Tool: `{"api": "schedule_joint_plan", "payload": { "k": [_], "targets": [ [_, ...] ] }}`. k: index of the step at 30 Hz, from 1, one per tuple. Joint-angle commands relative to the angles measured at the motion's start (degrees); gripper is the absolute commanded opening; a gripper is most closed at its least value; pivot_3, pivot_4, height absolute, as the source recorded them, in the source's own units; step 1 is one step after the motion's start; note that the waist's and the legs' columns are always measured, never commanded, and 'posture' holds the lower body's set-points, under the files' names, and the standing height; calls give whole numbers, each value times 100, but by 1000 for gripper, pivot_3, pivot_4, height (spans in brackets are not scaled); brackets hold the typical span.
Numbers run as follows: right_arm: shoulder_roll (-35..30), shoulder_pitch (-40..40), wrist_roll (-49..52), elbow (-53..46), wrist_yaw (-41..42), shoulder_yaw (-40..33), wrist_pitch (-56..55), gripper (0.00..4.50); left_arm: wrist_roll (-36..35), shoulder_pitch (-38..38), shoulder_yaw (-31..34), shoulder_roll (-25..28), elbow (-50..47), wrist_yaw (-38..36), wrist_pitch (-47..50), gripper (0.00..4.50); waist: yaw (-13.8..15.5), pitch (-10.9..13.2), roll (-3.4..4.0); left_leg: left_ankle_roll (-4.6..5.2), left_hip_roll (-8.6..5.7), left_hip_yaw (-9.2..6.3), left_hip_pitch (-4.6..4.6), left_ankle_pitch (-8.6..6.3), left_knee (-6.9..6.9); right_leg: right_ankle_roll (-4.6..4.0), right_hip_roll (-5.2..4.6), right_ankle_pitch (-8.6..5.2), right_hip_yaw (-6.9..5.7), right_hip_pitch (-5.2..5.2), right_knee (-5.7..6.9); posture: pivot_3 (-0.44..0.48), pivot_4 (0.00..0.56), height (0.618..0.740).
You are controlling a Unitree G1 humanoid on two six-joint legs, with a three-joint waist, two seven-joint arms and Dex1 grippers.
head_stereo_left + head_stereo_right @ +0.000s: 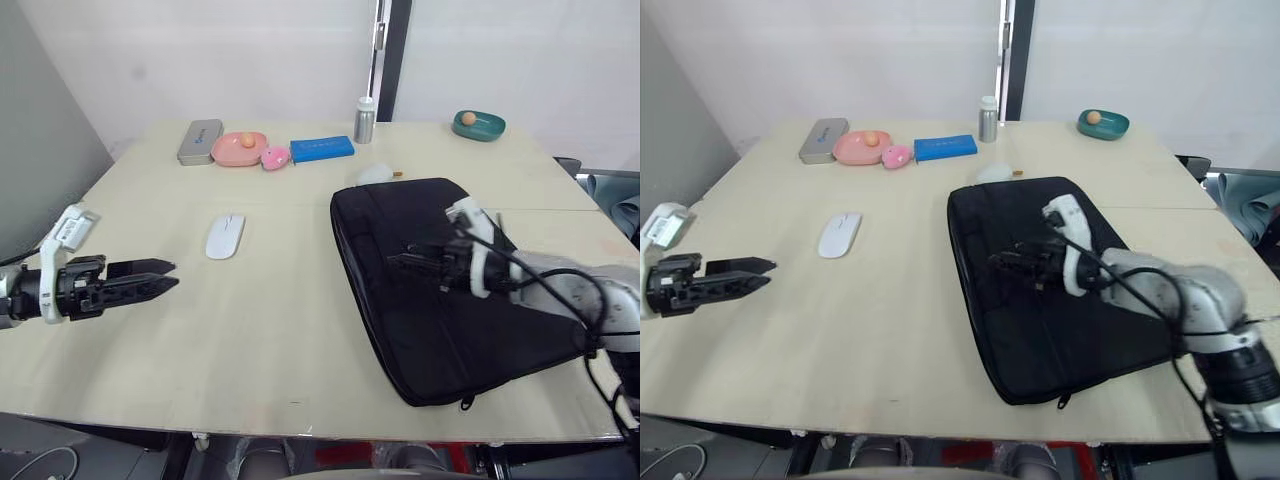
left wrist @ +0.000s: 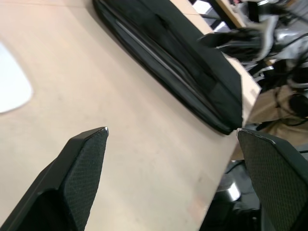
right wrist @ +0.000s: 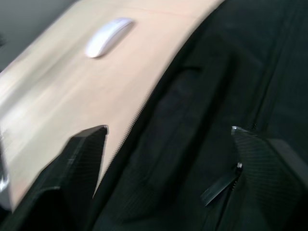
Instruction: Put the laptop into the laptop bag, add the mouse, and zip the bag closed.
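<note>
Black fabric of the laptop bag (image 1: 445, 285) lies flat on the surface (image 1: 280, 330) toward my right. My right claw (image 1: 1012, 262) hovers over its middle, released and holding nothing, probably placed to work the opening or zipper. The mouse (image 1: 225, 236) sits well apart on bare wood, near my left claw (image 1: 160, 277), also spread and empty, likely staged to fetch it.

The bag (image 1: 440, 290), a black soft sleeve, lies flat on the table's right half, slightly askew. The mouse (image 1: 225, 236), white, flat and oval, rests on bare tabletop well left of the bag, lying apart from it.
</note>
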Motion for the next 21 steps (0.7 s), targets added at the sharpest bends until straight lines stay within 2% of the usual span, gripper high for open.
{"api": "schedule_joint_plan", "payload": {
  "k": [1, 3, 6, 11, 15, 21],
  "targets": [
    [-729, 928, -912, -329, 1386, -1101, -711, 4451, 424, -19, 252, 279, 559, -180, -432, 4500, 18, -7, -12, 5, 1, 3, 2, 0, -8, 0, 2, 0, 1, 7, -8, 0, 150, 740],
    [-1021, 1705, -1570, -212, 1994, -1673, -1162, 4451, 730, -62, 179, 389, 1006, -220, -694, 4500, 20, -11, -19, 22, 2, 6, 1, -7, -9, -4, 1, -2, 1, 6, -12, 0, 150, 740],
    [-1042, 2628, -2405, 195, 2764, -2664, -1856, 4451, 1216, 15, 65, 576, 1565, -398, -1217, 4500, -22, -13, -22, 53, 3, 11, 4, -20, -3, -5, 0, -3, 4, 6, -6, 0, 150, 740],
    [-745, 3133, -2952, 702, 3274, -3708, -2399, 4451, 1536, -39, 91, 708, 1969, -592, -1552, 4500, -98, -14, -23, 69, 3, 21, 23, -20, 15, -10, -4, -4, 16, 9, 13, 0, 150, 740],
    [-550, 3179, -3155, 832, 3258, -4021, -2494, 4451, 1581, -171, 150, 648, 1976, -578, -1615, 4500, -97, -13, -21, 71, 3, 28, 39, -19, 17, -17, -4, -9, 22, 17, 31, 0, 150, 740],
    [-415, 2929, -3273, 754, 3078, -3665, -2494, 4451, 1507, -284, 87, 349, 1666, -347, -1586, 4500, -100, -14, -19, 79, 3, 29, 41, -14, 24, -19, -4, -9, 25, 16, 41, 0, 150, 740]
  ]
}}
